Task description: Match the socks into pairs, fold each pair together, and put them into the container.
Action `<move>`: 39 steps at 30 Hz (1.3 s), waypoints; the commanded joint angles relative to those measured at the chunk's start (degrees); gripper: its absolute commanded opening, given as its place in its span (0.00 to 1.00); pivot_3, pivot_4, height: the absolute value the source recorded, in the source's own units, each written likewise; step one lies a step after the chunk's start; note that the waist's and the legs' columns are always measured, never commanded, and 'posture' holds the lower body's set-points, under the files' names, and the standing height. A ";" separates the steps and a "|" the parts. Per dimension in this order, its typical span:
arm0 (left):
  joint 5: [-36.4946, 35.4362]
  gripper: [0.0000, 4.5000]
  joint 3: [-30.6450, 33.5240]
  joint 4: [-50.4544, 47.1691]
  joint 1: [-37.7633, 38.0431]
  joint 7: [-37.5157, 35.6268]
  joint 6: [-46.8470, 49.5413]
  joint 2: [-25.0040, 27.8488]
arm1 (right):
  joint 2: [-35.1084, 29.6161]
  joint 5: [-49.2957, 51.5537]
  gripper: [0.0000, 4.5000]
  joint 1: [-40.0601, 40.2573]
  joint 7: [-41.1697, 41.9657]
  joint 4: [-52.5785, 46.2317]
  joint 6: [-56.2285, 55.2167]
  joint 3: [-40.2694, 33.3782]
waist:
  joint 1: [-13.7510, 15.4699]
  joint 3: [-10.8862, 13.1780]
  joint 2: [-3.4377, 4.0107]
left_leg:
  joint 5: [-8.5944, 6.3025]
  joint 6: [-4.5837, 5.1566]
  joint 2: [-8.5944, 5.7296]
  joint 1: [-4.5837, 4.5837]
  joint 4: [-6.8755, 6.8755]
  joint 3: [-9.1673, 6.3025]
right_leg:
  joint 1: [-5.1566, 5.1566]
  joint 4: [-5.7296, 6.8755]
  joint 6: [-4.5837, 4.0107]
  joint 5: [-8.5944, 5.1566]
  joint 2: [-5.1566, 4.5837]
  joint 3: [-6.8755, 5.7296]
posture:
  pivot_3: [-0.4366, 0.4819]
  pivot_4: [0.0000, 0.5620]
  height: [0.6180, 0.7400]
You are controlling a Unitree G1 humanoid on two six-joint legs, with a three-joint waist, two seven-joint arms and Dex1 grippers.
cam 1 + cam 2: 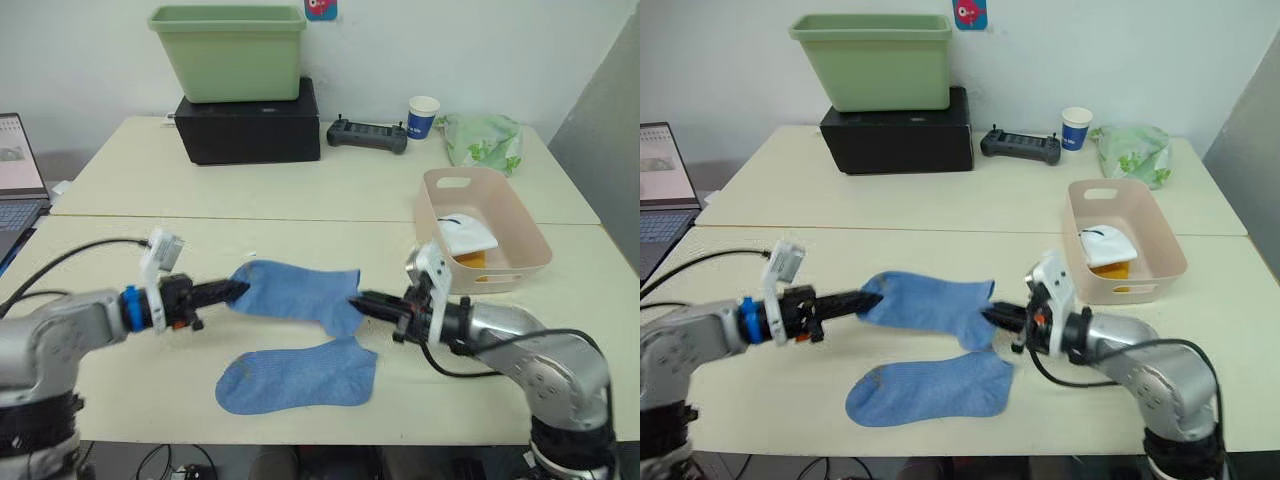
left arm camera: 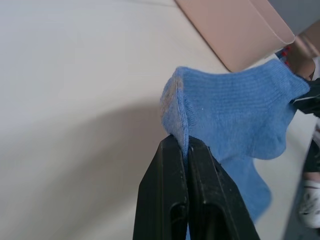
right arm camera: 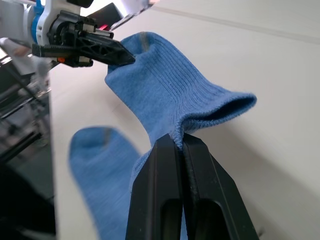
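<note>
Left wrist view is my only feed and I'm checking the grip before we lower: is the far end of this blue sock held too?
Observer: Yes. The right tool is shut on the cuff of the medium blue fabric ankle sock, while the left tool pinches its toe.
Operator: Where is its partner?
Observer: The second blue fabric sock lies flat on the pale wooden table, below the held one and nearer the robot.
Operator: Anything in the container already?
Observer: The low pale pink plastic tub holds a white sock bundle with something yellow beneath it.
</note>
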 commanded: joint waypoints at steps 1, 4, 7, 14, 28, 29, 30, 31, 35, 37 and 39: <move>-5.64 0.00 5.61 -6.84 6.48 1.37 4.55 0.34 | -1.76 6.54 0.01 1.12 -0.28 -3.73 3.73 -2.42 | 0.05 -0.02 -0.02 | 0.00 0.00 0.01 0.00 0.01 0.00 | 0.00 0.00 0.00 0.00 0.00 0.01 | 0.48 0.27 0.92; -7.54 0.00 7.71 -9.64 14.87 2.48 5.39 -0.62 | -4.39 7.35 0.01 3.77 -1.80 -4.32 5.51 -1.14 | 0.06 -0.03 -0.04 | -0.01 0.01 0.00 0.20 -0.03 0.12 | 0.16 -0.08 0.01 -0.01 -0.05 0.13 | 0.48 0.27 0.92; -6.80 0.00 5.24 -11.36 20.02 3.57 2.52 -1.18 | -6.39 5.13 0.01 4.60 -3.03 -3.37 4.06 2.26 | 0.07 -0.03 -0.05 | -0.01 0.02 -0.01 0.32 -0.09 0.14 | 0.23 -0.13 -0.02 -0.03 -0.06 0.17 | 0.48 0.27 0.92; -2.64 0.00 -1.36 -9.83 23.21 5.64 -6.76 -1.35 | -10.07 -0.92 0.01 5.39 -3.76 -0.15 -1.80 8.78 | 0.15 -0.04 -0.07 | -0.03 0.01 -0.04 0.58 -0.15 0.20 | 0.56 -0.36 -0.07 -0.06 -0.08 0.24 | 0.48 0.27 0.92; -2.75 0.50 4.36 -11.79 29.95 4.72 -19.86 -0.78 | -11.76 -6.81 0.56 9.05 -3.72 -0.75 -13.63 9.30 | 0.19 -0.04 -0.07 | -0.05 0.03 -0.01 0.58 -0.21 0.21 | 0.53 -0.38 -0.11 -0.09 -0.07 0.26 | 0.48 0.27 0.92; -2.74 0.58 5.04 -11.87 30.35 4.55 -20.47 -0.48 | -11.88 -7.35 0.64 9.49 -3.84 -0.42 -14.73 8.97 | 0.22 -0.04 -0.07 | -0.05 0.03 -0.01 0.59 -0.21 0.21 | 0.53 -0.38 -0.11 -0.09 -0.08 0.26 | 0.48 0.27 0.92; -1.92 0.64 5.30 -11.85 30.58 4.98 -21.70 -0.45 | -12.29 -8.18 0.72 9.95 -3.71 -0.04 -15.97 9.06 | 0.21 -0.04 -0.07 | -0.05 0.02 -0.02 0.58 -0.21 0.19 | 0.53 -0.38 -0.11 -0.09 -0.08 0.26 | 0.48 0.27 0.92; -1.25 0.72 5.27 -11.73 30.76 5.35 -22.54 -0.34 | -12.79 -8.94 0.80 10.43 -3.41 0.34 -17.01 9.40 | 0.22 -0.04 -0.07 | -0.05 0.02 -0.02 0.59 -0.21 0.19 | 0.54 -0.38 -0.12 -0.10 -0.08 0.26 | 0.48 0.27 0.92; 2.63 0.85 0.50 -11.02 31.57 6.07 -25.73 0.03 | -12.32 -11.44 0.88 12.16 -4.32 2.44 -19.58 11.06 | 0.27 -0.05 -0.08 | -0.05 0.02 -0.05 0.59 -0.21 0.23 | 0.55 -0.42 -0.15 -0.11 -0.12 0.28 | 0.48 0.27 0.92; 3.30 0.85 -2.81 -11.39 30.37 7.13 -26.30 -0.91 | -12.30 -13.34 0.88 12.69 -4.60 3.25 -20.71 12.37 | 0.26 -0.05 -0.08 | -0.05 0.02 -0.05 0.58 -0.21 0.23 | 0.56 -0.42 -0.15 -0.11 -0.11 0.29 | 0.48 0.27 0.92; 5.03 0.85 -6.34 -11.14 29.16 8.89 -27.36 -2.03 | -12.55 -14.73 0.88 13.33 -4.27 3.67 -21.70 13.41 | 0.32 -0.05 -0.08 | -0.05 0.02 -0.06 0.58 -0.21 0.22 | 0.57 -0.42 -0.15 -0.11 -0.11 0.29 | 0.48 0.27 0.92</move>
